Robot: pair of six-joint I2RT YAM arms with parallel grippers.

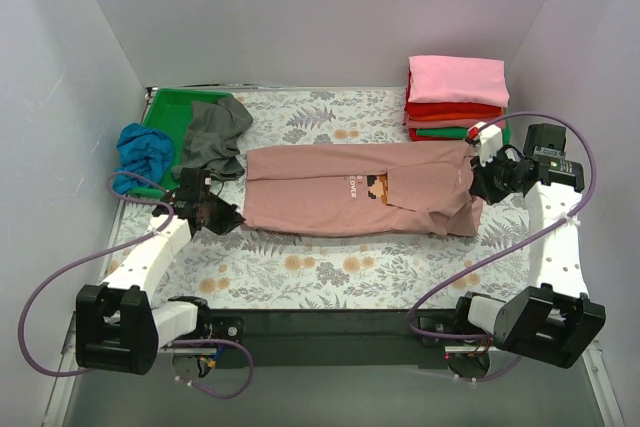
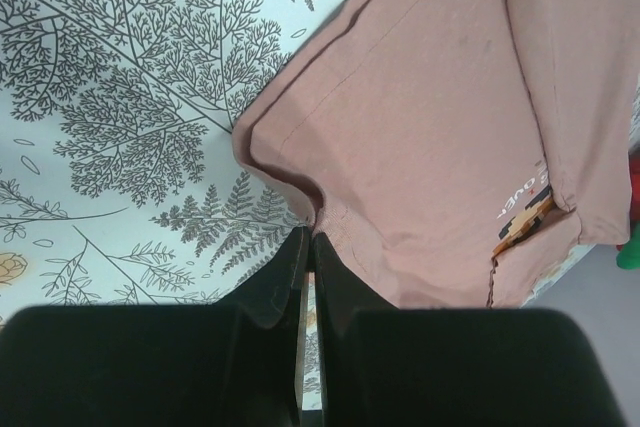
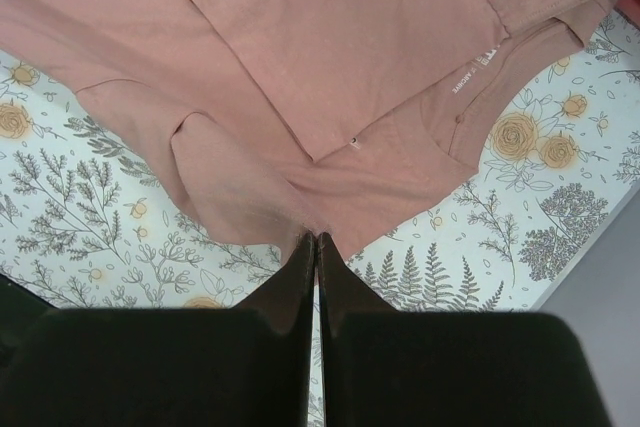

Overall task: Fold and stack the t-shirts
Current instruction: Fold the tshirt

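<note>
A dusty-pink t-shirt (image 1: pixel 340 192) with a small pixel chest graphic lies spread across the middle of the table, its far side folded over. My left gripper (image 1: pixel 232 217) is shut on its left edge, seen in the left wrist view (image 2: pixel 311 233) pinching a fold of the pink fabric (image 2: pixel 420 117). My right gripper (image 1: pixel 476 189) is shut on its right edge, seen in the right wrist view (image 3: pixel 316 237) pinching the fabric (image 3: pixel 300 67). A stack of folded tees (image 1: pixel 456 97), pink on top, red and green below, stands at the back right. A grey tee (image 1: pixel 215 132) and a blue tee (image 1: pixel 143 155) lie crumpled at the back left.
A green plastic tray (image 1: pixel 172 107) sits at the back left under the grey and blue tees. The floral table covering (image 1: pixel 330 272) lies under everything. White walls close in the left, back and right sides.
</note>
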